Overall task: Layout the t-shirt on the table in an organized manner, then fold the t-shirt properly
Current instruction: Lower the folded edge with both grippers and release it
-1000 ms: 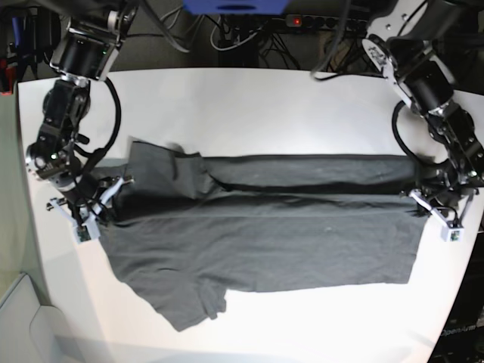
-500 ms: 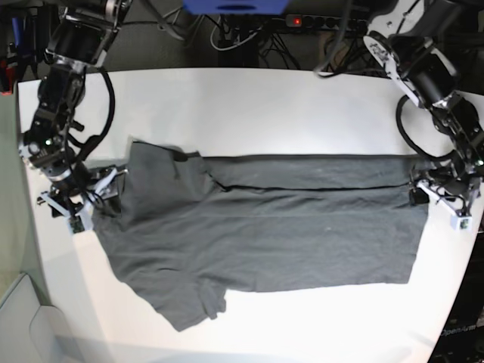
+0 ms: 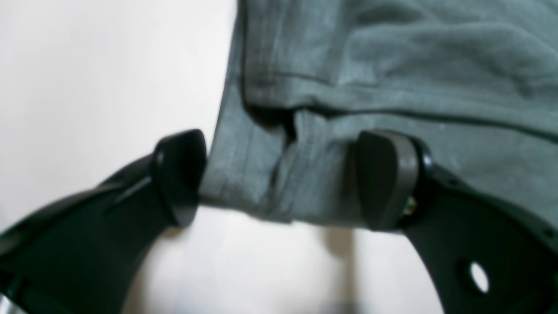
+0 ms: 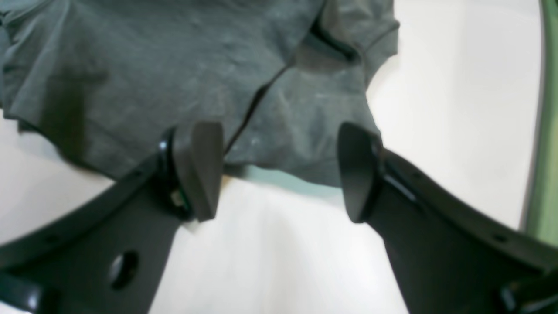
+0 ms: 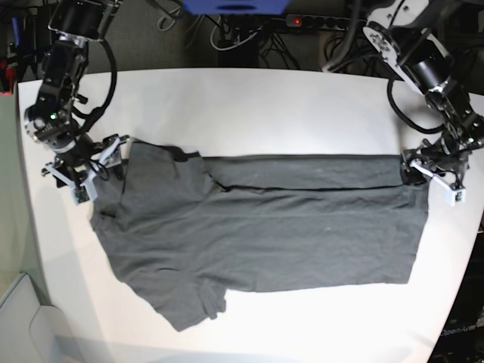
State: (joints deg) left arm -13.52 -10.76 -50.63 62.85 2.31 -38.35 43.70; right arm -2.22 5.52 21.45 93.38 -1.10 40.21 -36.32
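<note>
The dark grey t-shirt (image 5: 265, 234) lies spread across the white table (image 5: 265, 106), its far long side folded over onto the body, one sleeve at the near left. My left gripper (image 5: 432, 178) is at the shirt's right end. In the left wrist view it (image 3: 281, 179) is open, its fingers (image 3: 383, 179) astride the hem corner of the shirt (image 3: 392, 65). My right gripper (image 5: 82, 175) is at the shirt's left end. In the right wrist view it (image 4: 279, 172) is open and empty, just over the edge of the shirt (image 4: 174, 65).
Cables and a power strip with a red light (image 5: 302, 21) lie behind the table's far edge. The table edge runs close to both arms at left and right. A pale green surface (image 4: 547, 131) borders the table beside the right gripper.
Both grippers have moved toward the far side of the table along the shirt's two ends. The shirt's left end has shifted and spread a little.
</note>
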